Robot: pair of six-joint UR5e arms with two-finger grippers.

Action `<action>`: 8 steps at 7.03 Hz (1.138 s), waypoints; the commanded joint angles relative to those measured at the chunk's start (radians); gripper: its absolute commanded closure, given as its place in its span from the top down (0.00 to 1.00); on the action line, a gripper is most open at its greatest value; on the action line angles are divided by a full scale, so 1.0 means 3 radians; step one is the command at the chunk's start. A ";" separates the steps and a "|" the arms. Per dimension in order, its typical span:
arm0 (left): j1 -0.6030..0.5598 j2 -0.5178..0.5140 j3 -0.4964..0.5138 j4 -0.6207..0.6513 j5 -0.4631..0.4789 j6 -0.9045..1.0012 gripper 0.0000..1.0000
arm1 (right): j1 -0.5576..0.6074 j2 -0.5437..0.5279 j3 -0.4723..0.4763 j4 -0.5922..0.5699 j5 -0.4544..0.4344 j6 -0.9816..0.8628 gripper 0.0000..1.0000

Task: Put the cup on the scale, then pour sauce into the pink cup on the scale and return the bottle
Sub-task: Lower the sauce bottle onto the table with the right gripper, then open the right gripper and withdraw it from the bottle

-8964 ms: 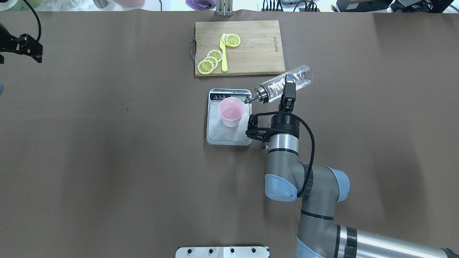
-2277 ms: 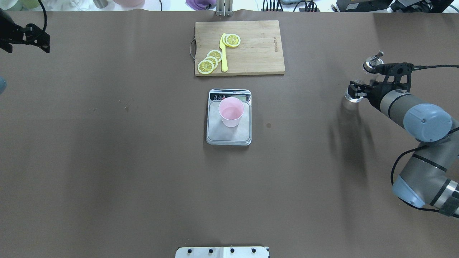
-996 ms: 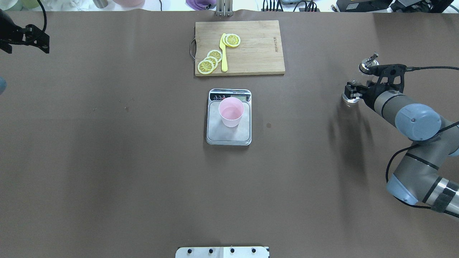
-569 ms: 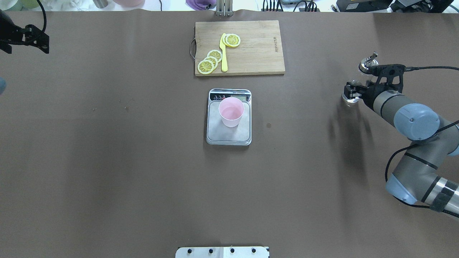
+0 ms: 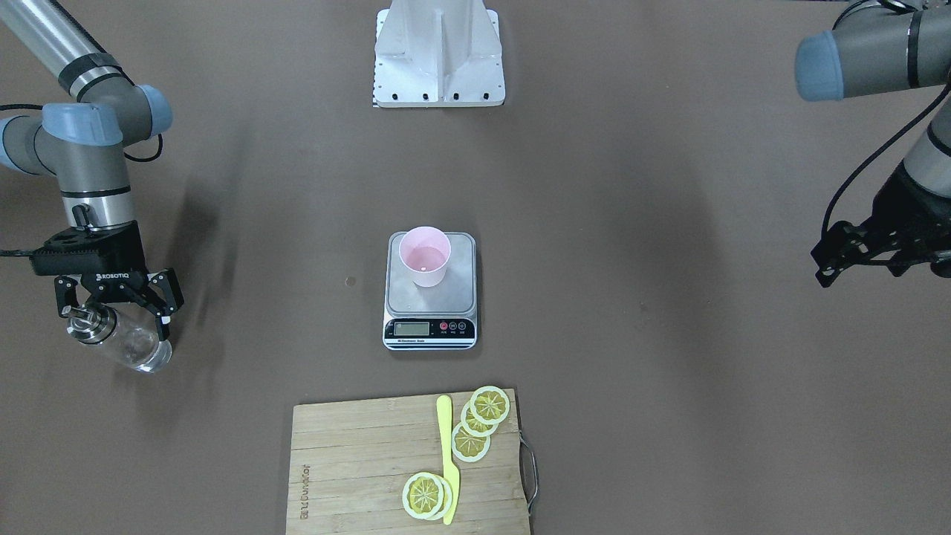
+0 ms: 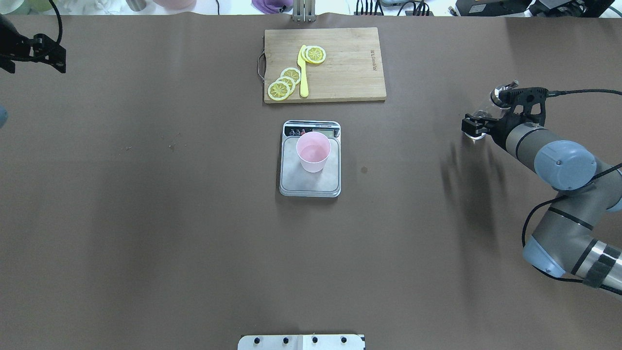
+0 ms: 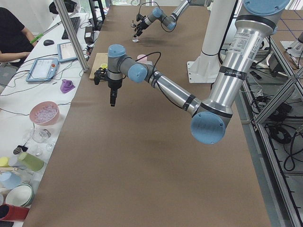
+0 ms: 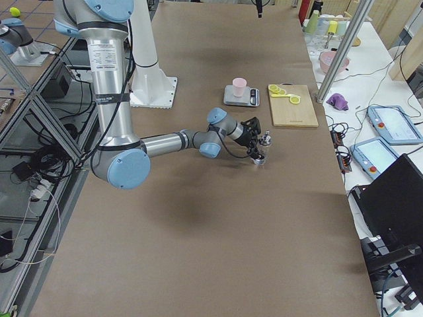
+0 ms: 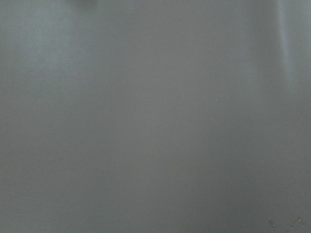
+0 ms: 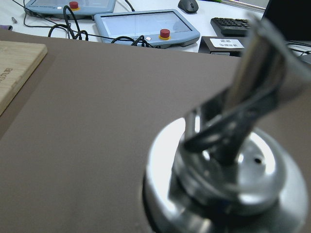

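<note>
The pale pink cup (image 6: 313,150) stands upright on the silver scale (image 6: 291,181) at mid-table; both also show in the front view, cup (image 5: 424,256) on scale (image 5: 462,291). The clear glass bottle (image 5: 137,345) with its silver spout cap (image 6: 501,91) stands on the table far to my right. My right gripper (image 5: 117,308) is open, its fingers spread either side of the bottle's neck. The cap (image 10: 228,179) fills the right wrist view. My left gripper (image 6: 60,61) hangs above the far left of the table, fingers apart and empty.
A wooden cutting board (image 6: 345,68) with lemon slices (image 6: 284,83) and a yellow knife (image 6: 303,73) lies behind the scale. A small dark spot (image 6: 364,169) marks the cloth right of the scale. The robot base plate (image 6: 301,341) is at the near edge.
Nine seconds ago my right gripper held the bottle tilted over the cup. It has since carried the bottle to the far right, stood it down, and just spread its fingers off it.
</note>
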 commanded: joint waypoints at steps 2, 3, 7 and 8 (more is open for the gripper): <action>0.0000 0.0006 0.0004 0.0000 -0.0005 0.0000 0.99 | 0.0005 -0.0061 0.0057 0.0001 -0.0008 0.0005 1.00; 0.0000 0.0011 -0.0001 0.0000 0.0000 0.0000 0.99 | 0.0005 -0.0203 0.0163 0.0006 0.0002 0.0005 1.00; 0.0000 0.0017 -0.0011 0.0000 0.0000 0.0000 0.99 | -0.0092 -0.0822 0.0883 -0.0004 0.0093 0.0051 1.00; 0.0000 0.0017 -0.0001 0.0000 0.0000 0.0000 0.99 | -0.0077 -0.1071 0.1296 -0.0054 0.0413 0.0051 1.00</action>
